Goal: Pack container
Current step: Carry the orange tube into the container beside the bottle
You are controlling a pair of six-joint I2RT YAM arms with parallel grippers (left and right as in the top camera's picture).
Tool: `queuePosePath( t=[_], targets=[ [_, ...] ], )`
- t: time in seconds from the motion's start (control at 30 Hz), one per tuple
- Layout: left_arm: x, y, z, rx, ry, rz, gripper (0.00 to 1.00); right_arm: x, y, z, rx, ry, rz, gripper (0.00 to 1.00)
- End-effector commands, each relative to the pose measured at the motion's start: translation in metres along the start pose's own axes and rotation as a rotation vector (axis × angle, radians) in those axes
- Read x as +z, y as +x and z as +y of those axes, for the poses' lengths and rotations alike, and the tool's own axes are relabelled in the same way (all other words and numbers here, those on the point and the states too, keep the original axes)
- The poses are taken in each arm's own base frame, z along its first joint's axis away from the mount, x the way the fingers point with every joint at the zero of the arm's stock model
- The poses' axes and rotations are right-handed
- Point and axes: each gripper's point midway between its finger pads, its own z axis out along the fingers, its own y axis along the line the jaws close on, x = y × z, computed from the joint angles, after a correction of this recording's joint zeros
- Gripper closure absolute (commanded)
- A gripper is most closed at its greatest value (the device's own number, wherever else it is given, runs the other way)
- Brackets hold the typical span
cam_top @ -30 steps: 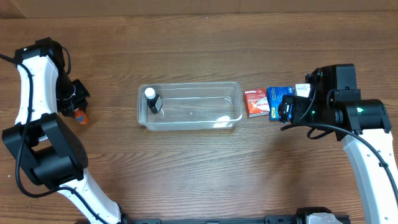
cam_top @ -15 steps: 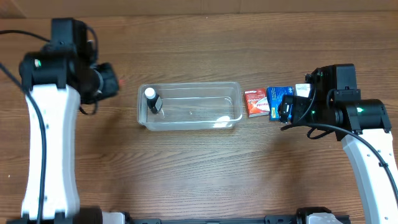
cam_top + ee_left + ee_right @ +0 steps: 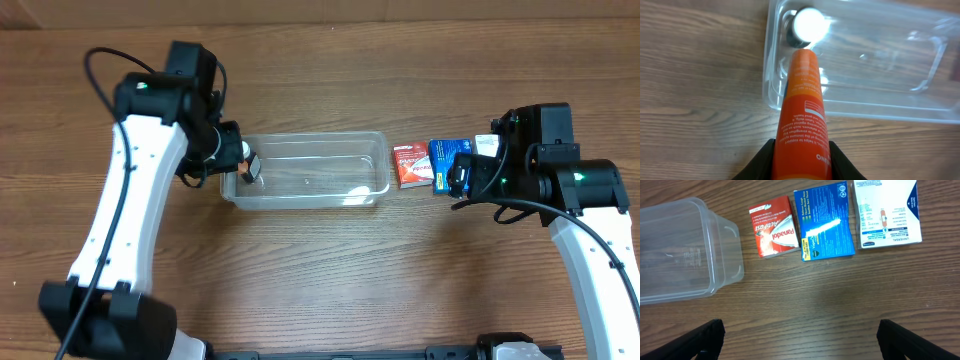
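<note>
The clear plastic container (image 3: 340,196) lies at the table's middle, also in the left wrist view (image 3: 880,75) and at the right wrist view's left edge (image 3: 685,260). A small dark bottle with a white cap (image 3: 243,160) stands in its left end (image 3: 809,25). My left gripper (image 3: 222,152) is shut on an orange tube (image 3: 802,125), held over the container's left rim and pointing at the white cap. My right gripper (image 3: 800,342) is open and empty above bare table, right of the container.
A red Panadol box (image 3: 408,165) (image 3: 774,227), a blue box (image 3: 443,163) (image 3: 822,221) and a white and blue box (image 3: 887,212) lie in a row right of the container. The right arm hides part of the white box from overhead.
My left arm swung from the far left of the table to the container's left end, carrying the orange tube. The right arm has not moved.
</note>
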Motion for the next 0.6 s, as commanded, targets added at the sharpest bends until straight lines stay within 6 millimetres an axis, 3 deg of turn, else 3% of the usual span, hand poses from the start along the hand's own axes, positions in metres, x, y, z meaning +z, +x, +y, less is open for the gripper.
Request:
queuePosePath(
  t=[0.0, 0.3, 0.57],
  targets=[
    [0.025, 0.008, -0.002, 0.007, 0.014, 0.069, 0.96, -0.008, -0.009, 0.000, 0.007, 0.002, -0.035, 0.00],
    [0.060, 0.016, 0.004, 0.002, 0.000, 0.105, 0.96, -0.008, -0.010, 0.000, 0.007, 0.001, -0.037, 0.00],
    [0.070, 0.013, 0.010, -0.050, -0.032, 0.095, 0.96, -0.008, -0.010, 0.000, 0.007, 0.001, -0.037, 0.00]
  ],
)
